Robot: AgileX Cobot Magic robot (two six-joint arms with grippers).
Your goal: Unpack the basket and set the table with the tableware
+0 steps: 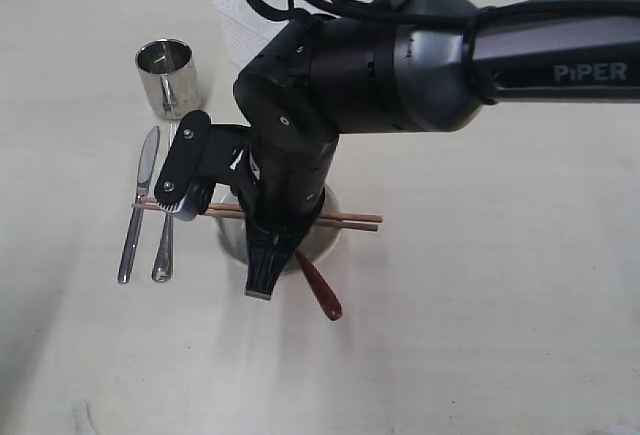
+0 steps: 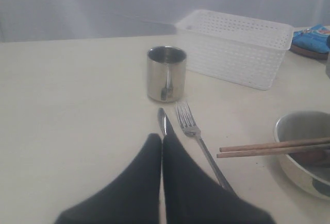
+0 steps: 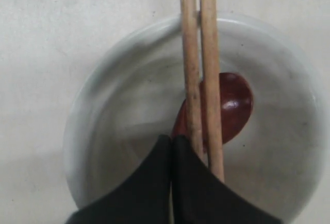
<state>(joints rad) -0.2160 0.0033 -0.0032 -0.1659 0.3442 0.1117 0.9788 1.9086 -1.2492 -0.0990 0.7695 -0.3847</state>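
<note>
The off-white bowl [image 1: 327,238] [image 3: 118,110] stands on the table [image 1: 480,305]. Two brown chopsticks [image 1: 352,220] [image 3: 201,54] lie across its rim, and the dark red spoon [image 1: 321,292] [image 3: 234,103] rests inside it. My right gripper [image 1: 260,293] [image 3: 171,139] hangs shut and empty just above the bowl, beside the chopsticks. The knife [image 1: 138,205] [image 2: 162,120] and fork [image 1: 165,245] [image 2: 193,131] lie side by side to the bowl's left, with the steel cup [image 1: 168,77] [image 2: 166,74] beyond them. My left gripper [image 2: 162,139], shut and empty, is held back above the table, pointing towards the cup. The white basket [image 1: 240,15] [image 2: 232,44] stands at the back.
A blue crisp packet [image 2: 312,36] lies on a small brown plate [image 2: 308,53] beside the basket. The right arm [image 1: 420,55] reaches in from the right across the middle and hides most of the bowl and basket in the exterior view.
</note>
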